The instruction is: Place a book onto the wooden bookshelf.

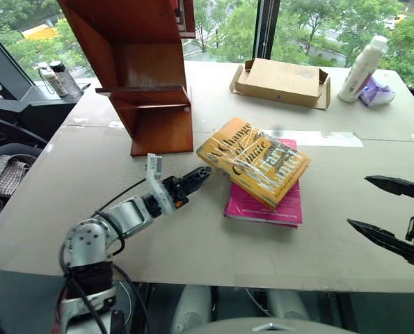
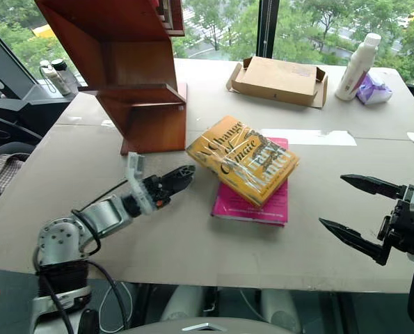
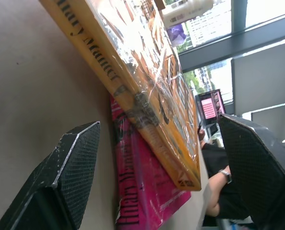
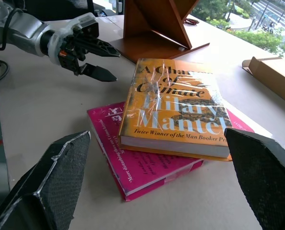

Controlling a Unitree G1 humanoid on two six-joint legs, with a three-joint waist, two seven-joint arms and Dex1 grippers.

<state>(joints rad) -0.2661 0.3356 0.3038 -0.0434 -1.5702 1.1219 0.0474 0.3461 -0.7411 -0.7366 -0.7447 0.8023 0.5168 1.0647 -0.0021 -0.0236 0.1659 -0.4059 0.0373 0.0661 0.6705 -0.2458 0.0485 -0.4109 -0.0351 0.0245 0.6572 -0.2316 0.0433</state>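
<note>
The left gripper [image 1: 201, 177], two black fingers spread apart with nothing between them, points level at the near corner of the thick yellow-orange book with black cursive lettering and a glossy plastic wrap [image 1: 254, 161], its tips just short of the spine. That book lies flat on top of a thinner bright pink book [image 1: 266, 203], which juts out from under it on the side nearest the robot; the yellow book's long axis runs diagonally across the grey table [image 1: 193, 236], slanting away from the left gripper toward the right one. The right gripper [image 2: 351, 207] hangs released, fingers wide, well apart from both books. Beyond the left gripper stands the tall reddish-brown wooden bookshelf [image 1: 147, 104], near the book's far corner. Farther off rests an open flat tan cardboard box [image 1: 282, 82], its inside not visible, with a white plastic bottle [image 1: 362, 68] beside it.
</note>
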